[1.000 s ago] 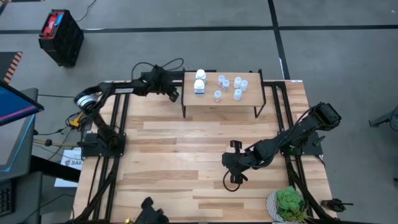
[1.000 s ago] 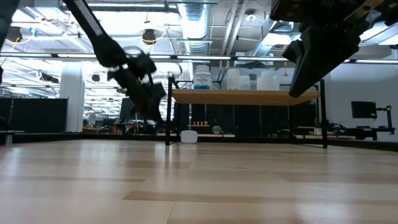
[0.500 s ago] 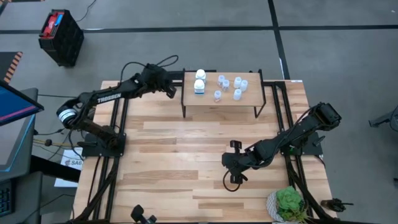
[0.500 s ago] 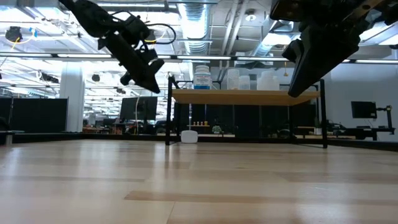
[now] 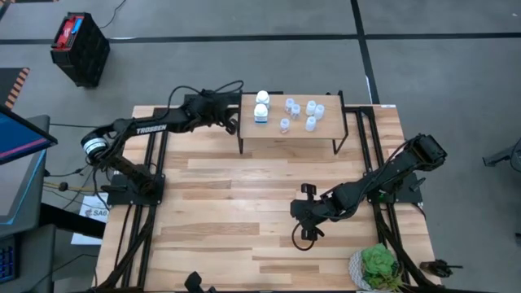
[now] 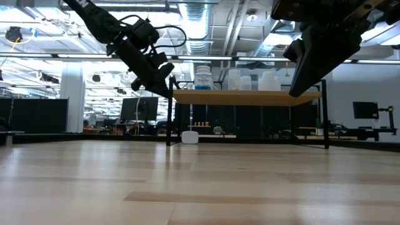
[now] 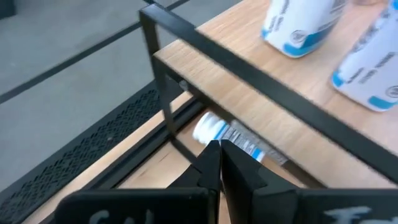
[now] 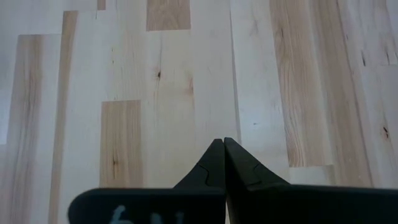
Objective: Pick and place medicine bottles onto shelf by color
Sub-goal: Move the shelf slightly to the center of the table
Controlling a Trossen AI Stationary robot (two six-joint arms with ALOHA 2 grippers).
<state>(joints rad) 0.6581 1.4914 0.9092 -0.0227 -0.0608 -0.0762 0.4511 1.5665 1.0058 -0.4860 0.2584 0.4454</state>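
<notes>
The shelf (image 5: 289,130) stands at the table's far side. On it stand two white bottles (image 5: 261,106) at its left end and several small pale-topped bottles (image 5: 303,114) to their right. A third white bottle (image 7: 214,132) lies on the table under the shelf's left end; it also shows in the low view (image 6: 190,137). My left gripper (image 5: 231,124) is shut and empty, in the air just left of the shelf's left end, above that bottle. My right gripper (image 5: 304,236) is shut and empty above the table's near middle.
A green potted plant (image 5: 378,264) stands at the table's near right corner. The shelf's black metal legs and rail (image 7: 186,37) are close in front of my left gripper. Bare tabletop (image 5: 236,195) lies between the shelf and my right arm.
My left gripper has risen from low beside the shelf's left leg. It stays shut. My right arm and the bottles have kept still.
</notes>
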